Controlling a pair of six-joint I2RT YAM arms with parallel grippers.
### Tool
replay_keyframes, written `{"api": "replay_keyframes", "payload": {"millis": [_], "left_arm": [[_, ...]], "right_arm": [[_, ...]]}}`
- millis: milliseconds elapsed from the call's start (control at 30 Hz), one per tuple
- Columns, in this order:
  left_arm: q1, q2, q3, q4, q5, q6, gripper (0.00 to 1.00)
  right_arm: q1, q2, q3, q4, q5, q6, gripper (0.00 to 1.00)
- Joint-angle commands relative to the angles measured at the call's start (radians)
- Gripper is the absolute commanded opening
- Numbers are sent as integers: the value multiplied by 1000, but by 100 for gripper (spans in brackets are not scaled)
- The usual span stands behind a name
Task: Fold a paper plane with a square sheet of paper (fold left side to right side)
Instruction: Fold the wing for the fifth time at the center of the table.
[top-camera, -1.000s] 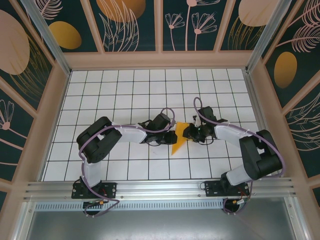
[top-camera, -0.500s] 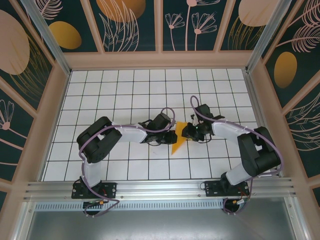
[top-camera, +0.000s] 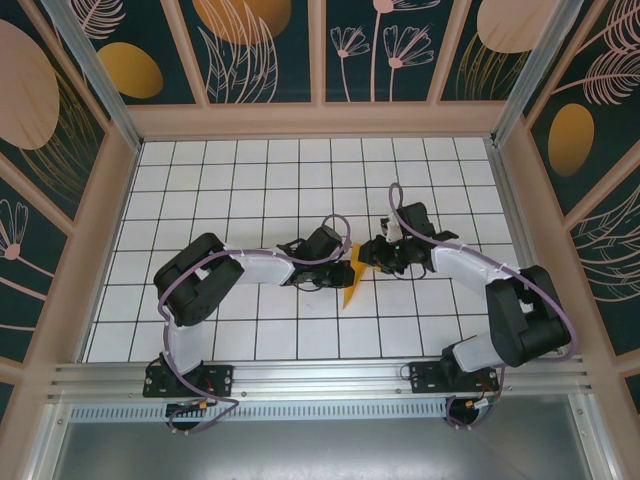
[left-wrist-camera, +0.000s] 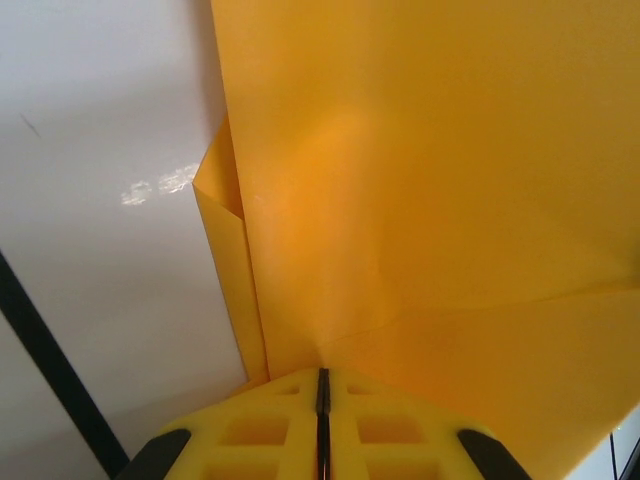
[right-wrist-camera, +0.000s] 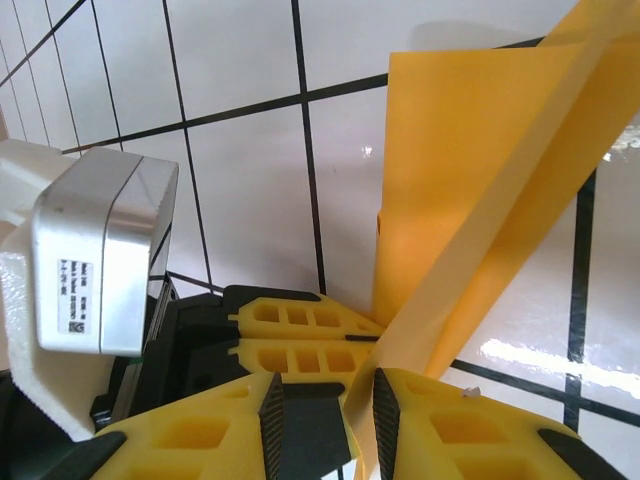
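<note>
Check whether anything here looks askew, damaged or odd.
Nothing torn or spilled. The folded bright orange paper sheet is held by the left end effector, with a flap between the right end effector's open fingers, partly raised off the white gridded table. In the left wrist view an under layer pokes past its edge, so the fold seems misaligned.

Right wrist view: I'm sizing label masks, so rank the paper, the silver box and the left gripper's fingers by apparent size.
1. paper, largest by far
2. silver box
3. left gripper's fingers, smallest as seen, though their lower edge is covered, so the gap to the box is less sure
</note>
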Motion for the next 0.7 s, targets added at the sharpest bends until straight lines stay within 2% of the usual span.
{"api": "replay_keyframes", "payload": {"millis": [0, 333, 667], "left_arm": [[2, 16, 3, -61, -47, 24, 12], [17, -34, -17, -60, -57, 23, 15], [38, -137, -30, -71, -60, 56, 22]], "right_arm": [[-5, 41, 7, 34, -22, 16, 33], [-4, 96, 24, 50, -19, 13, 33], [-2, 125, 52, -20, 22, -18, 21]]}}
